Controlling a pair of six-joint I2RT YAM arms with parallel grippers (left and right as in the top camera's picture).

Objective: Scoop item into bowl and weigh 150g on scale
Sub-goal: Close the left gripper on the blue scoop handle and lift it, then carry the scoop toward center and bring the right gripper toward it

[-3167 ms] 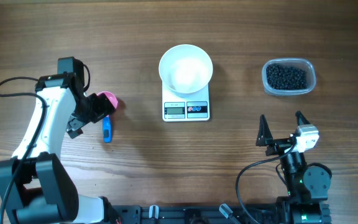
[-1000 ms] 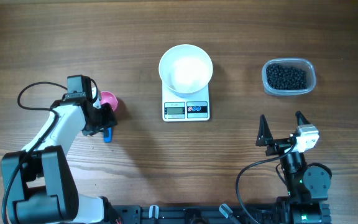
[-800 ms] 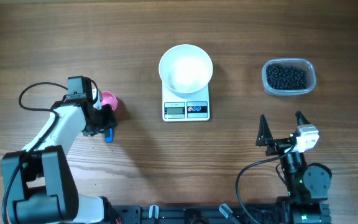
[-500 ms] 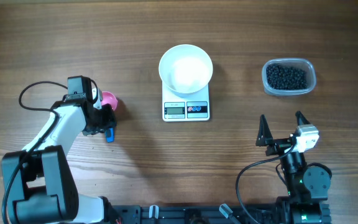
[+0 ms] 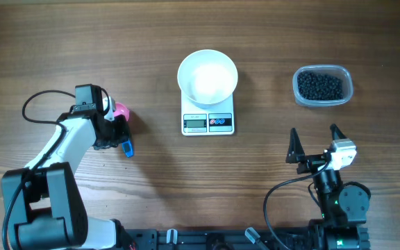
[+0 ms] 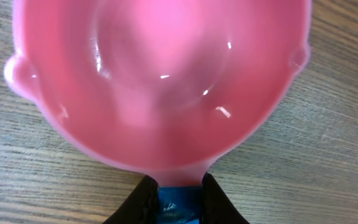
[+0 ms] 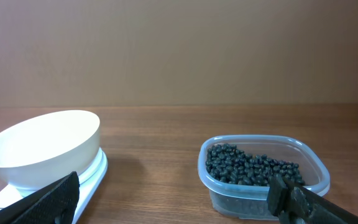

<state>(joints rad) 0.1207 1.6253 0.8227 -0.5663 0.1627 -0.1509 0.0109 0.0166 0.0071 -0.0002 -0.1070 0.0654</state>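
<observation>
A pink scoop (image 5: 121,110) with a blue handle (image 5: 128,147) lies on the table at the left. My left gripper (image 5: 117,132) is shut on that handle. In the left wrist view the black fingers (image 6: 143,202) press both sides of the blue handle (image 6: 179,208), below the empty pink scoop bowl (image 6: 160,81). The empty white bowl (image 5: 207,76) stands on the scale (image 5: 207,123) at centre. The item, black beads (image 5: 319,85), fills a clear tub (image 5: 298,95) at the right. My right gripper (image 5: 314,132) is open near the front edge, facing the bowl (image 7: 42,146) and the beads (image 7: 247,165).
The left arm's cable (image 5: 44,104) loops over the table beside the arm. Bare wood lies between the scale (image 7: 95,174) and the tub (image 7: 260,199). The two arm bases stand at the table's front edge.
The left jaws have closed on the scoop's blue handle, whose free end has swung a little to the right. The right arm has not moved.
</observation>
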